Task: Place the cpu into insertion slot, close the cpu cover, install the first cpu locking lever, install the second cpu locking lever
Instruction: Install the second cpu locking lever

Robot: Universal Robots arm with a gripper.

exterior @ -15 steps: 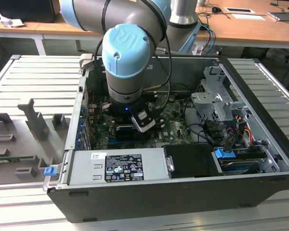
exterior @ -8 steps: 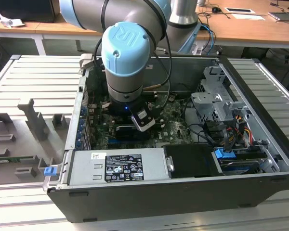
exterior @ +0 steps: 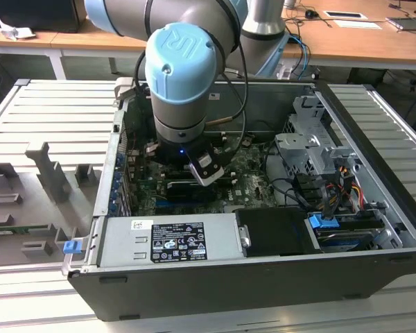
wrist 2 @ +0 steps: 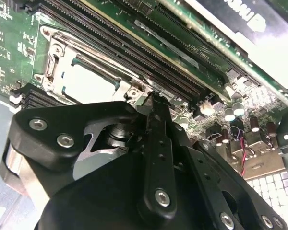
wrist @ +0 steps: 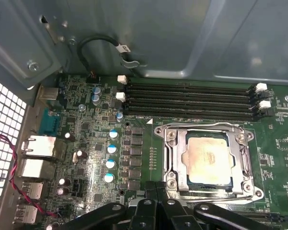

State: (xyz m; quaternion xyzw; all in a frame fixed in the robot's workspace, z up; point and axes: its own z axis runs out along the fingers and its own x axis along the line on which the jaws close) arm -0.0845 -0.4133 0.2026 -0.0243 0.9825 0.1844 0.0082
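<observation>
A: Where do we stand with our gripper [wrist: 156, 191]?

B: Its fingers look pressed together, clenched on nothing, hovering just beside the socket's near edge in both wrist views.

A: And the cpu [wrist: 207, 159]?

B: Seated flat in its slot, at about one o'clock from our fingertips in the first wrist view. The cpu cover [wrist: 170, 158] lies down around it.

A: Surroundings?

B: Green motherboard [wrist: 86, 158], memory slots [wrist: 192, 103] beyond at twelve, inside the computer case [exterior: 374, 208].

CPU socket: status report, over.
Black hand poised at socket edge. Silvery-grey square cpu seated in slot. Thin silvery metal cpu cover closed over it.
</observation>
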